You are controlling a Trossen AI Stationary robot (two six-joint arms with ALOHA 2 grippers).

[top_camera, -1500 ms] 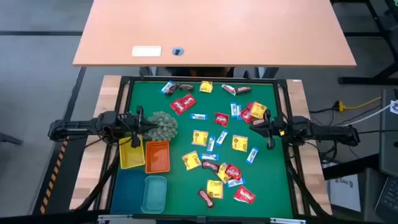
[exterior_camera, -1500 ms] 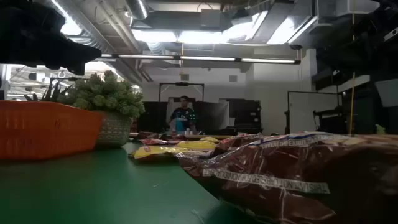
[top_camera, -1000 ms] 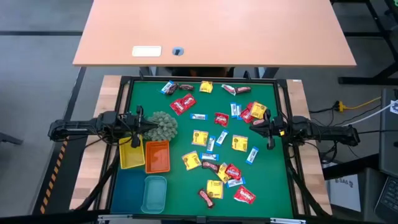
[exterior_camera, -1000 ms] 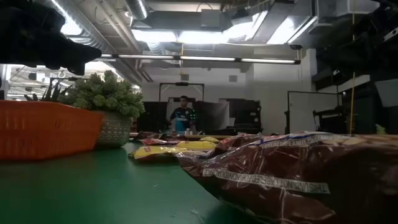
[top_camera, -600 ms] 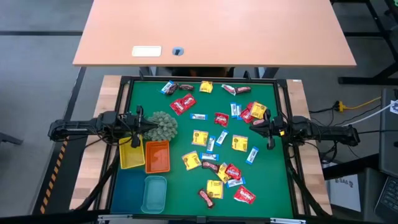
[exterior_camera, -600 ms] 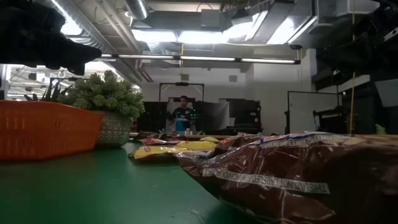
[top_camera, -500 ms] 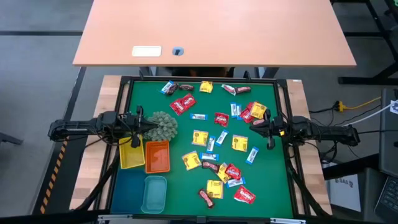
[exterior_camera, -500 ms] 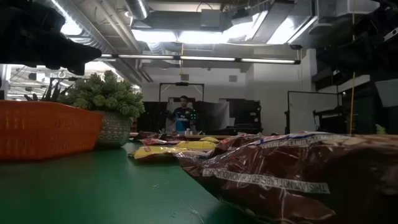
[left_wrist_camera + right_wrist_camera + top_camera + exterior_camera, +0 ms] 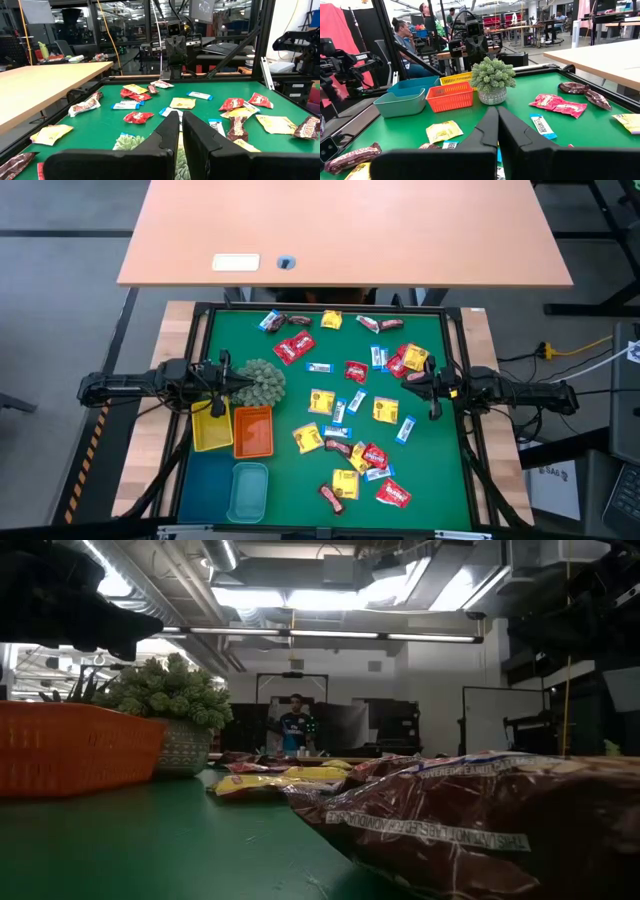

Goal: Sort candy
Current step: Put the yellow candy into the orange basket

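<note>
No sorting is seen to be done: the candy (image 9: 350, 405) is scattered loose across the green desk (image 9: 290, 400), and the four trays (image 9: 232, 450) appear empty. The left claw (image 9: 238, 383) and right claw (image 9: 408, 377) are clenched on nothing.
</note>
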